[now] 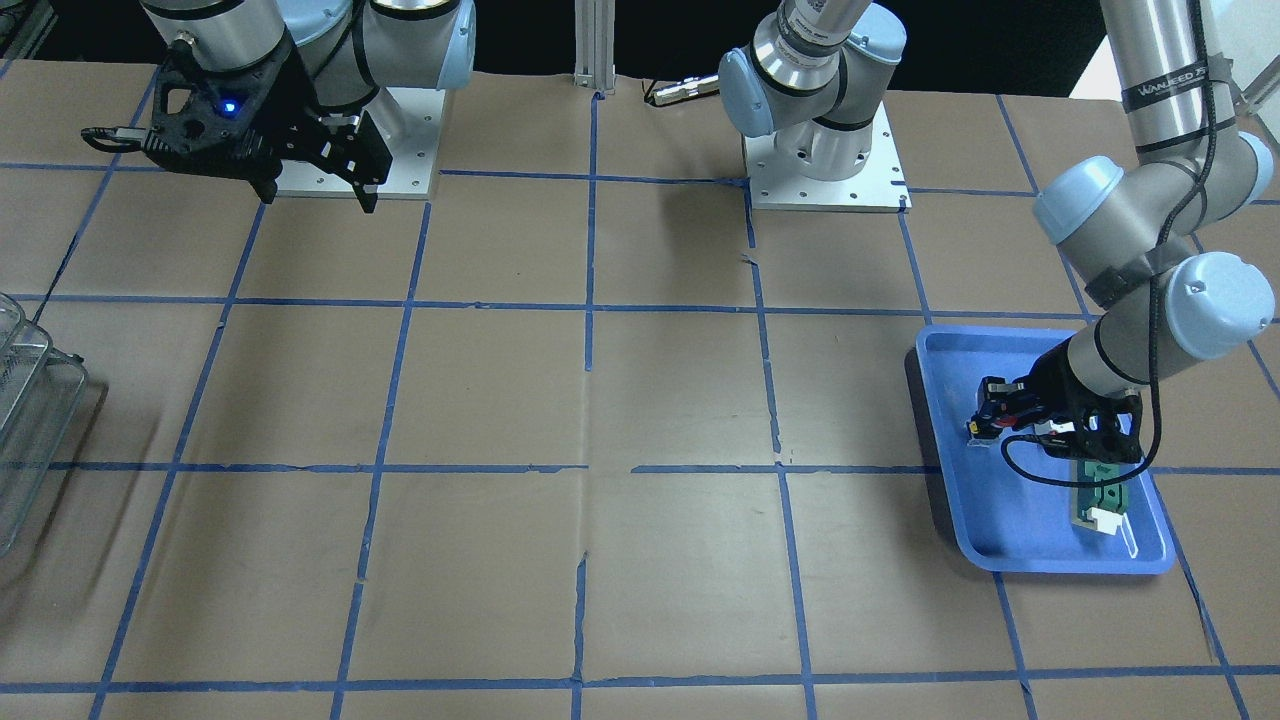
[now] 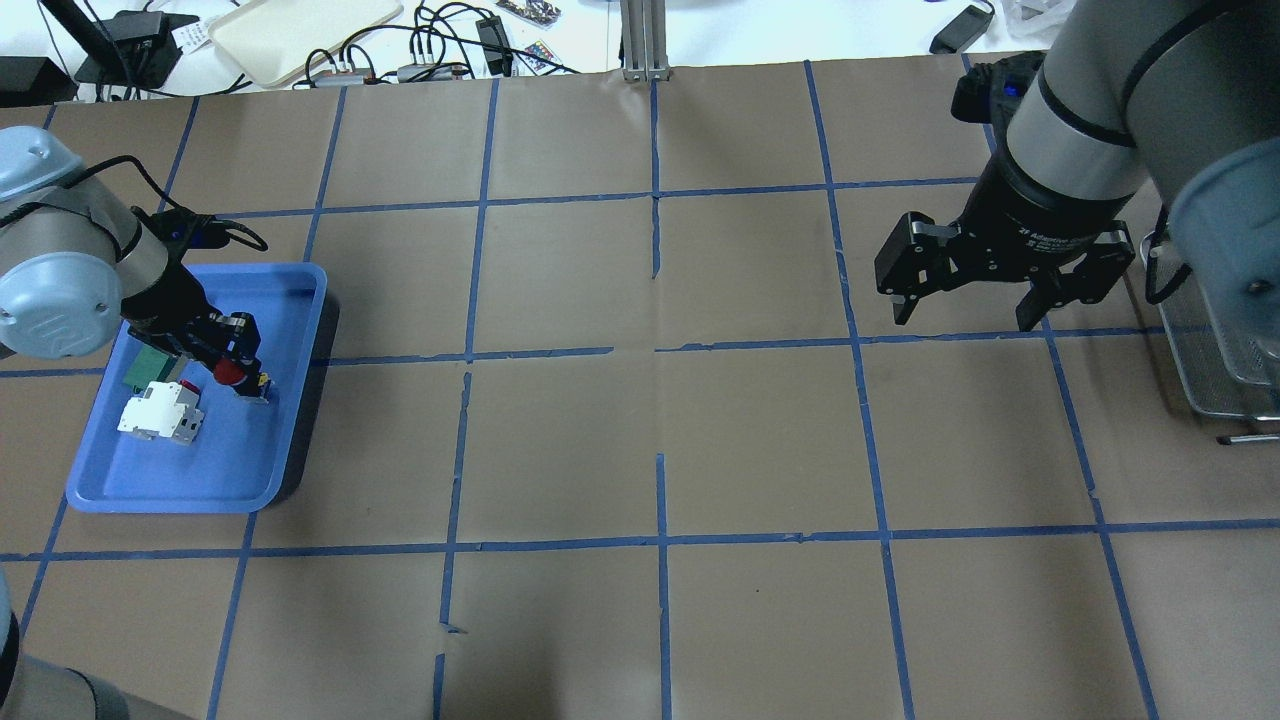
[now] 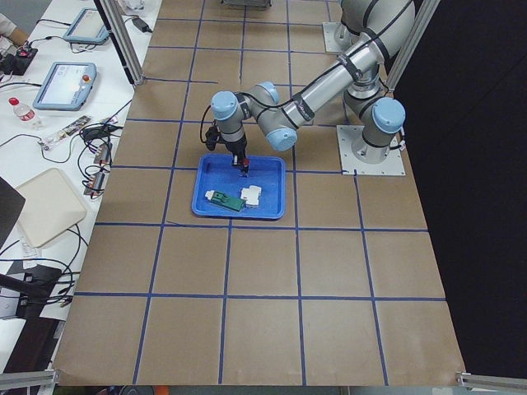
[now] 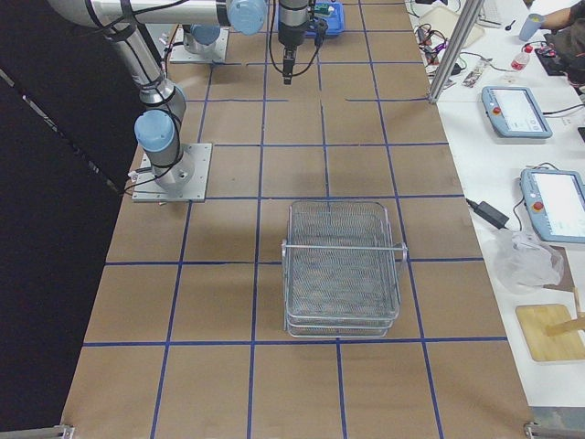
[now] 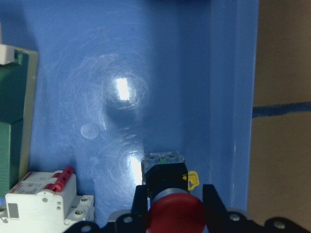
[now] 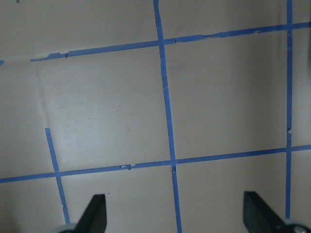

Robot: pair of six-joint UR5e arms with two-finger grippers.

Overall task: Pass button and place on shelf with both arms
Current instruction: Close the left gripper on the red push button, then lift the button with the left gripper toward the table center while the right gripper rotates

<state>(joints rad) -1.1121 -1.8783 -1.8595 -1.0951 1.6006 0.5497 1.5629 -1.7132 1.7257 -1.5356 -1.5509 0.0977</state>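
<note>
Clerk: Button [image 5: 167, 177], location?
Storeman: In tray [image 2: 200, 497], at the left end of bench [image 2: 760, 440], near one tray wall. Cap up, clear base down. White block [image 2: 158, 412] and green part [image 2: 145, 365] lie in the same tray, apart from it.
Clerk: Left hand [image 5: 176, 206]?
Storeman: Down over the button, fingers pressed to either side of the red cap, pinching it. Whether the base is off the tray floor, cannot tell.
Clerk: Right hand [image 2: 965, 312]?
Storeman: Spread wide, holding nothing. Above the bench near shelf [image 4: 343, 265], well apart from the button.
Clerk: Handling?
Storeman: Judged light, rigid, hard plastic. Cap round and smooth, so it may twist or slip in a two-finger pinch. Clear base looks the more breakable end.
Clerk: Where to take hold?
Storeman: Left hand has the cap, so the black body and squarish base below are free for the right hand at the pass. The flatter sides there likely give the surer grip. Shelf is open mesh, and a small item may tip on it. Best set down base first.
</note>
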